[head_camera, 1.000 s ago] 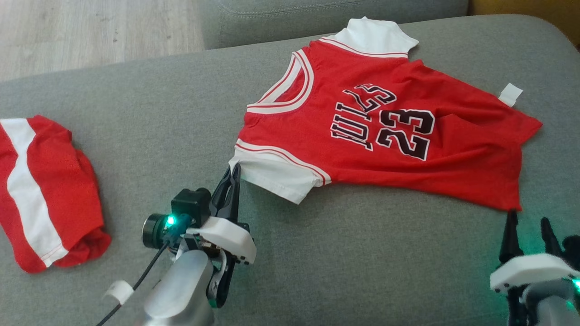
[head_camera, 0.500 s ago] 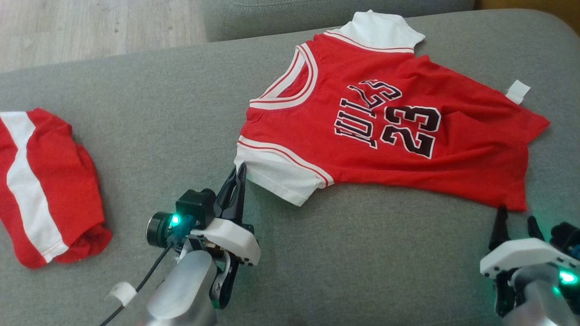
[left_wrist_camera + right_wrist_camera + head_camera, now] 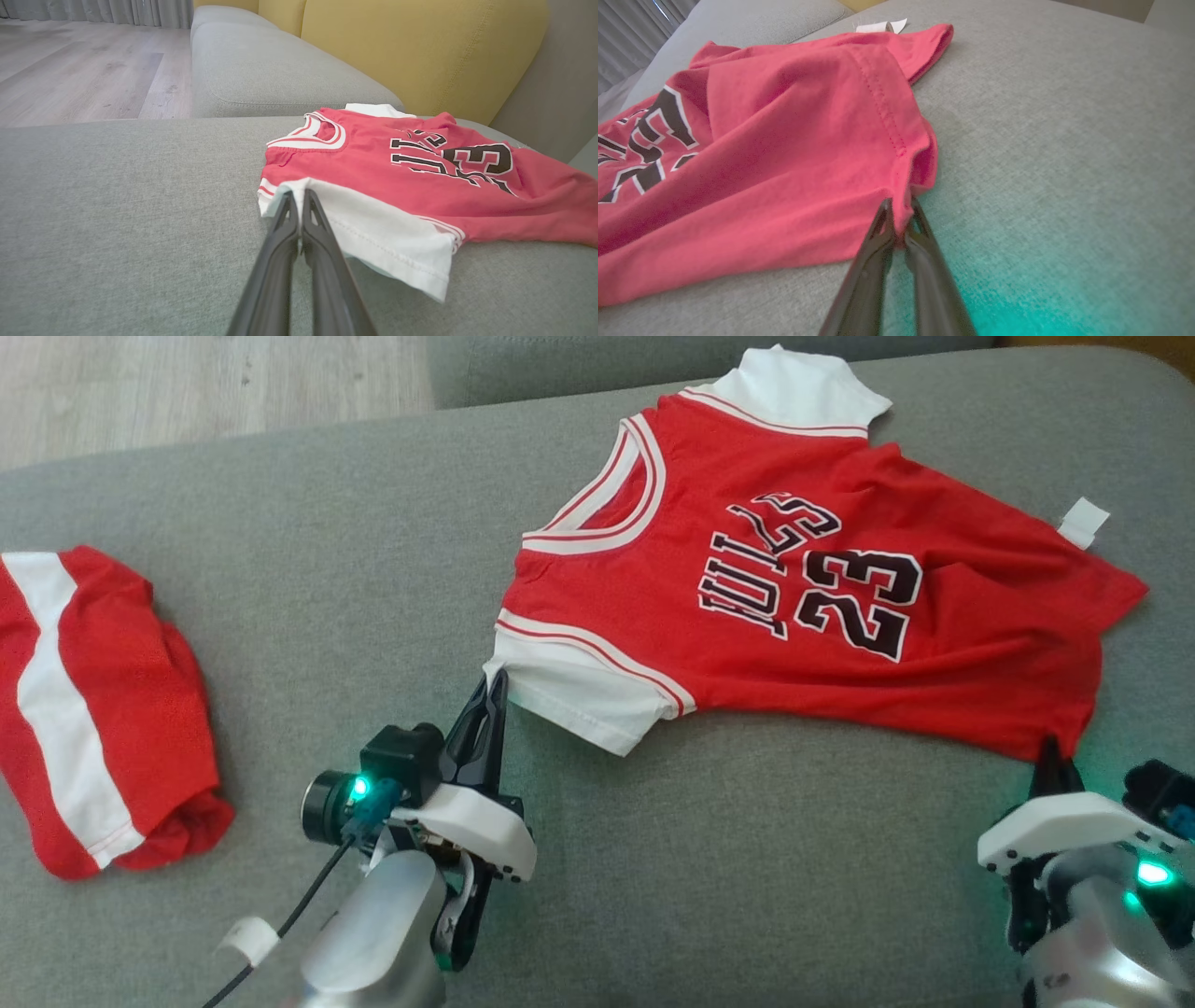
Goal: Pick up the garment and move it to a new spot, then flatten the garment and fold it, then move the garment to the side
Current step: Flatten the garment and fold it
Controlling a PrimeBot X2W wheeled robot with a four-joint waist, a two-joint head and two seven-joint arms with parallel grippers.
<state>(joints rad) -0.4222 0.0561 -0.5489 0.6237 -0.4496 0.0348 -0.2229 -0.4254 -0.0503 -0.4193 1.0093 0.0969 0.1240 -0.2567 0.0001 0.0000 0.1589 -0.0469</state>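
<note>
Head view: the shirt (image 3: pixel 794 607) is lying face up on the grey sofa (image 3: pixel 327 569), toward one o'clock of the seat, with its neck pointing to ten o'clock. The left gripper (image 3: pixel 493 686) is pinching the white sleeve (image 3: pixel 579 700) at the shirt's seven o'clock, jaws pressed together on the cloth. The right gripper (image 3: pixel 1053 751) is biting the hem corner (image 3: pixel 1064 723) at five o'clock. Holding two far-apart points on the near edge probably lets the arms lift the shirt without bunching it. A second red-and-white garment (image 3: pixel 93 709) is sitting well apart at nine o'clock.

Left wrist view: the dark fingers (image 3: pixel 280 261) are meeting on the sleeve's edge, the cloth riding over their tips.

Right wrist view: the fingers (image 3: pixel 868 275) are clamping a puckered fold of the hem corner, while the white tag (image 3: pixel 882 27) is lying at twelve o'clock.
</note>
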